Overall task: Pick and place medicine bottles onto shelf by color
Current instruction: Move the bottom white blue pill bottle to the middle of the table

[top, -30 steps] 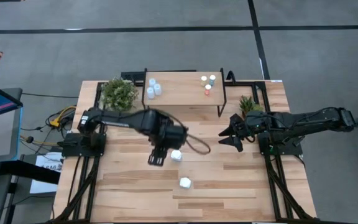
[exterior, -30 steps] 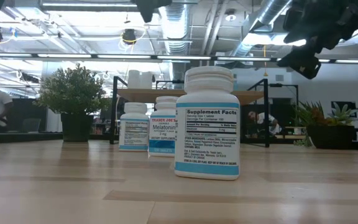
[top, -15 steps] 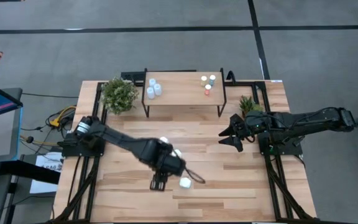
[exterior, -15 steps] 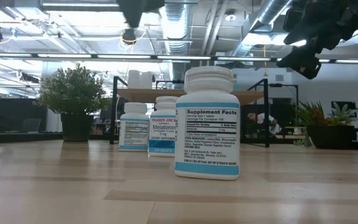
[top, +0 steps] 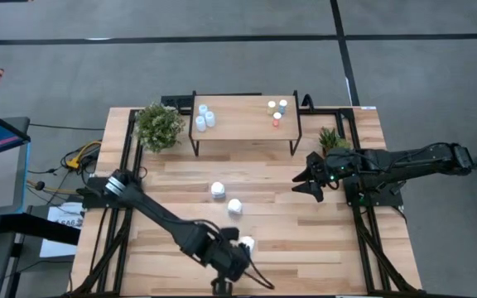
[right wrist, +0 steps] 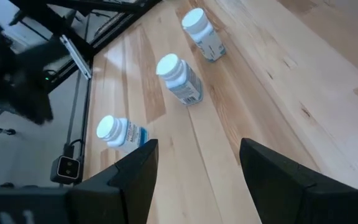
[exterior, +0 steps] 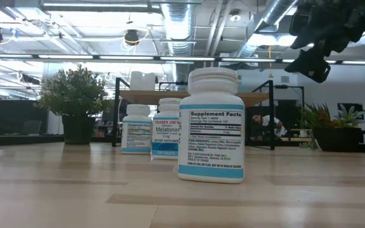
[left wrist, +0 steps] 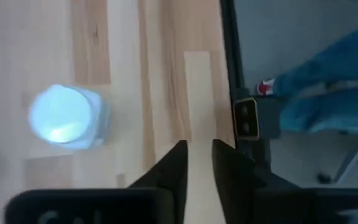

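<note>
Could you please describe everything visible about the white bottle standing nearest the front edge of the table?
The nearest white bottle is a chunky white plastic container with a ribbed white cap and a blue-banded label headed "Supplement Facts". It stands upright on the wooden table, capped, apart from the two other white bottles behind it. The left gripper is beside it without touching; nothing but the tabletop contacts it.

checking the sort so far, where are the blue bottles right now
In the high view, the three blue bottles stand clustered at the left end of the shelf, near the plant.
</note>
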`<state>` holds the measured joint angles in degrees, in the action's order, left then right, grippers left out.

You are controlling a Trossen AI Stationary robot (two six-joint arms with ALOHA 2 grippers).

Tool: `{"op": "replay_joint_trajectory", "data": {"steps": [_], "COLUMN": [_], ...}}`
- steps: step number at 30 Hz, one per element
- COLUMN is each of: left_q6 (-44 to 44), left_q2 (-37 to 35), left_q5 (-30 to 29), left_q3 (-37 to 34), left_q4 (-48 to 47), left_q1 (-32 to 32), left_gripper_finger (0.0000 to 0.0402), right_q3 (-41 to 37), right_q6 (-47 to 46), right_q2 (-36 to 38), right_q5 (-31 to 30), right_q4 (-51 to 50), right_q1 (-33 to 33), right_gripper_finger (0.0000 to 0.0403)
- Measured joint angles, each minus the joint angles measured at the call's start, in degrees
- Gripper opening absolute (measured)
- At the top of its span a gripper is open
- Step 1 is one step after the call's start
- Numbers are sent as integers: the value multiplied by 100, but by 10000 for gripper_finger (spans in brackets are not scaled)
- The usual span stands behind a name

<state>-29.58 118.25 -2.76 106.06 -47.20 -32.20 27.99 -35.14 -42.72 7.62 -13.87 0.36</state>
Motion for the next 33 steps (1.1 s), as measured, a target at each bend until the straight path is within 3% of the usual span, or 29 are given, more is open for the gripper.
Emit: {"op": "replay_joint_trajectory", "data": {"steps": [3,11,18,25,33], "left_q6": [-395,-382,-438,-258,482], "left_q2": [325,1094,1183,1177,1177], "left_q5": [-104,-439,-1214,-1216,-968], "left_q3": [-2,-2,-1,0,0], "left_q4": [464,1405,1168,269,59], "left_q1": [-27,-70,22,301,790], "left_gripper_finger": [32,1,0,0,0], "right_q3": [2,2,2,2,2], "right_q6": [-4,-216,-207,-199,-255], "right_q2": [0,3,15,13,13], "right_q5": [2,4,4,4,7], "right_q4": [-57,-82,-111,-92,-111], "right_q1": [0,0,-7,-7,-7], "right_gripper_finger": [249,249,249,249,249]}}
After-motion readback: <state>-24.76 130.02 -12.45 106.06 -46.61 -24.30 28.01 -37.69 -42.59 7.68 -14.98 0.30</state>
